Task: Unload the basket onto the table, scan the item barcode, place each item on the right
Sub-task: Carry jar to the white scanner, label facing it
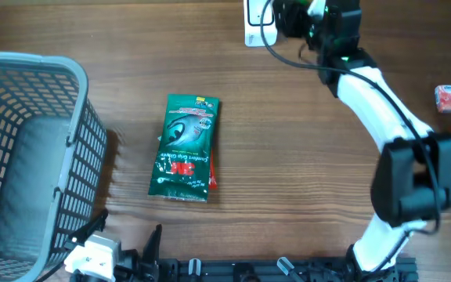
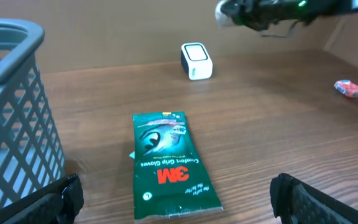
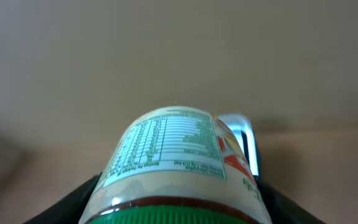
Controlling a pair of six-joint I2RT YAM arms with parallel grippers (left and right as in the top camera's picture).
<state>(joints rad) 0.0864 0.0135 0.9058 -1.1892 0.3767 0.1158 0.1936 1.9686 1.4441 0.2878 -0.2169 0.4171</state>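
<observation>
Presenting jar (image 3: 173,149) at scanner (image 1: 254,23) | right hand (image 1: 292,17) pinching jar | barcode unseen: rotate jar slowly until it faces scanner | left hand (image 1: 128,235) spread.

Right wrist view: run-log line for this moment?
right claw: shut on jar | jar: near scanner | left claw: open, empty | glove pack: flat on table

Right arm (image 1: 382,117): white tubular links joined by black housings. A black cable (image 1: 265,37) loops beside the wrist, where a green light (image 1: 343,58) glows. Left tool (image 1: 124,233): a white block carrying two black fingers (image 2: 61,199) with textured edges. Right tool (image 3: 179,202): smooth, rounded black fingers (image 3: 82,202).
</observation>
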